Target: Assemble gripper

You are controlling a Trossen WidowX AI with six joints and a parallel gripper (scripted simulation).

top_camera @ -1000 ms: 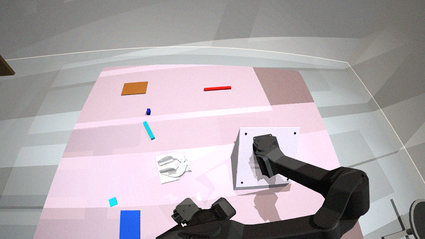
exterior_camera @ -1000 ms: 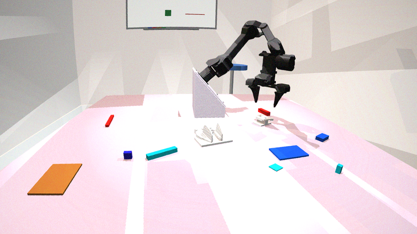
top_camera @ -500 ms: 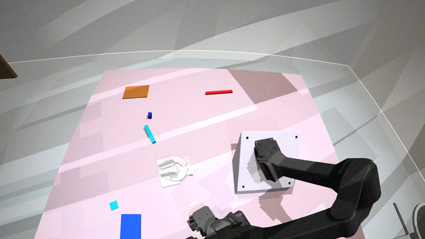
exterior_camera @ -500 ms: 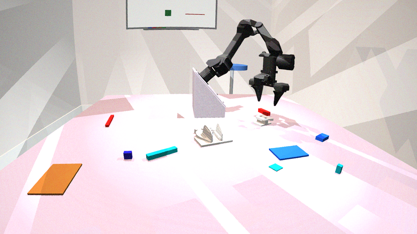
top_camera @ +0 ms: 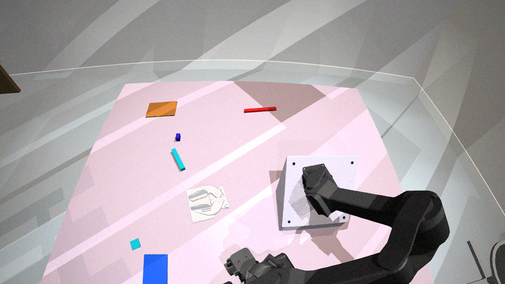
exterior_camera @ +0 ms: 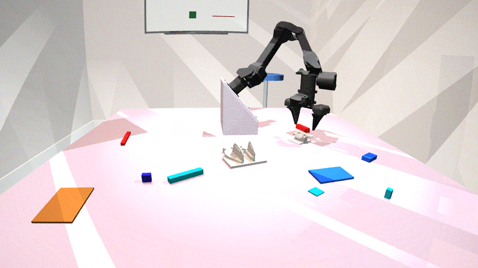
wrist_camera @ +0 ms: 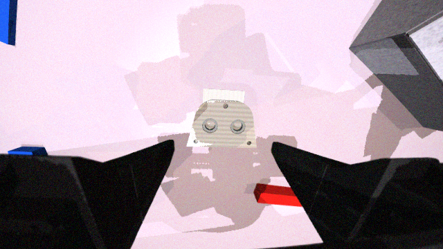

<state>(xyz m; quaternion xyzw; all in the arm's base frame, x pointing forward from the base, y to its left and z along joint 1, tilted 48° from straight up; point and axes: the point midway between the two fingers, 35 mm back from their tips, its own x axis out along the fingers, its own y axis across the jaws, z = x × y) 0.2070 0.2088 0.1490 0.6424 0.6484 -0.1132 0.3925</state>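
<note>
The pale gripper base (top_camera: 203,217) (exterior_camera: 259,160) lies flat on the table. Two pale jaws stand side by side on it, one jaw (exterior_camera: 237,154) left of the other jaw (exterior_camera: 251,152) in the exterior view; whether their teeth mesh is too small to tell. The pale housing plate (exterior_camera: 299,134) (wrist_camera: 225,135) lies level on a pale stand (exterior_camera: 300,141) (wrist_camera: 223,95), away from the base. It shows two round holes in the wrist view and is hidden in the top view. My gripper (top_camera: 234,280) (exterior_camera: 304,126) (wrist_camera: 224,145) is open and empty, pointing down above the housing plate, one finger to each side.
A red block (exterior_camera: 302,127) (wrist_camera: 277,198) lies just beyond the stand. The wedge-shaped arm mount (top_camera: 339,168) (exterior_camera: 236,118) (wrist_camera: 398,66) stands nearby. A blue plate (top_camera: 154,271) (exterior_camera: 331,174) and a blue block (exterior_camera: 369,157) (wrist_camera: 28,151) lie on the other side. A cyan bar (top_camera: 178,159) (exterior_camera: 185,175) lies near the base.
</note>
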